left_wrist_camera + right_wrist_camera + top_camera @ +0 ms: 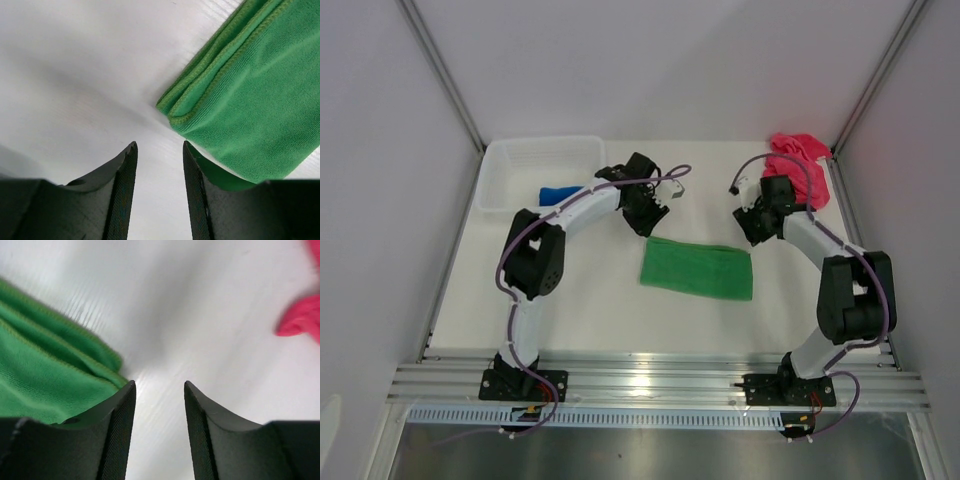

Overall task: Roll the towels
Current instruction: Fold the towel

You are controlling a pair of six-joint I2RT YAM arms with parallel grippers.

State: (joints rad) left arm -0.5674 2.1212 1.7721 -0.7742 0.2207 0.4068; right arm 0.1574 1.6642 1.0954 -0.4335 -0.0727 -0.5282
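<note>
A green towel [697, 267] lies folded into a flat rectangle in the middle of the table. My left gripper [656, 215] hangs open just beyond its far left corner [250, 95], nothing between the fingers. My right gripper [756, 228] is open too, off the far right corner [45, 375], holding nothing. A pink towel [800, 165] lies crumpled at the back right; its edge [300, 320] shows in the right wrist view. A blue towel [558, 193] lies rolled in the basket, partly hidden by my left arm.
A white plastic basket [536, 170] stands at the back left. White walls enclose the table on the left, back and right. A metal rail [660, 385] runs along the near edge by the arm bases.
</note>
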